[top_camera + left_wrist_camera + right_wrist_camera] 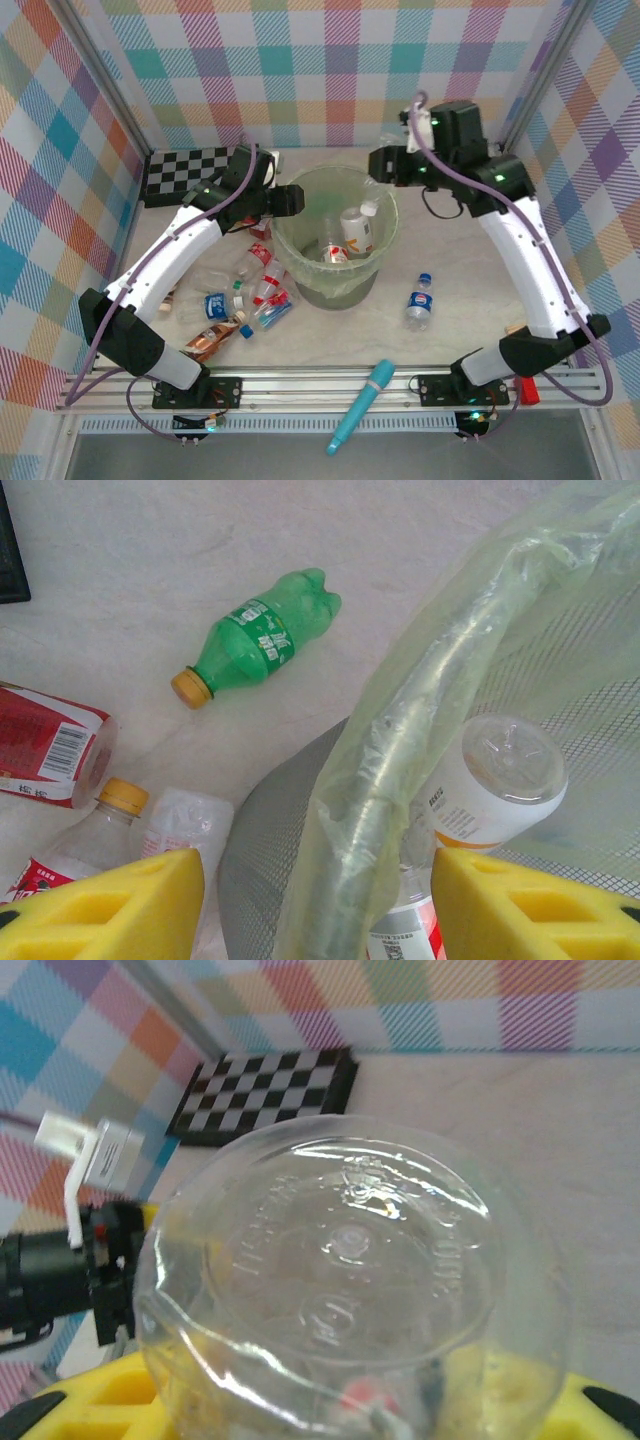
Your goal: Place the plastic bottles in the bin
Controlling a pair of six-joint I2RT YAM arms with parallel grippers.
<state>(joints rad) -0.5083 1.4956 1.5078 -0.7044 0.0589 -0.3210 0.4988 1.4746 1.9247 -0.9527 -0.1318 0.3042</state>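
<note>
The pale-green bin [300, 262] with its clear liner stands mid-table. Inside lie a white bottle with an orange label [355, 230] and a red-labelled one [335, 255]. My right gripper [383, 165] hovers at the bin's far right rim, shut on a clear bottle [330, 1300] whose base faces the wrist camera. My left gripper [290, 200] is open, its yellow pads [120, 905] straddling the bin's left rim [400, 730]. A green bottle [260, 635] lies on the table beyond. Several bottles [250, 290] are heaped left of the bin, and a blue-labelled one [420, 300] lies to its right.
A black-and-white checkerboard [190, 172] lies at the back left. A teal pen-shaped tube [362, 405] rests across the front rail. Checked walls close in the back and sides.
</note>
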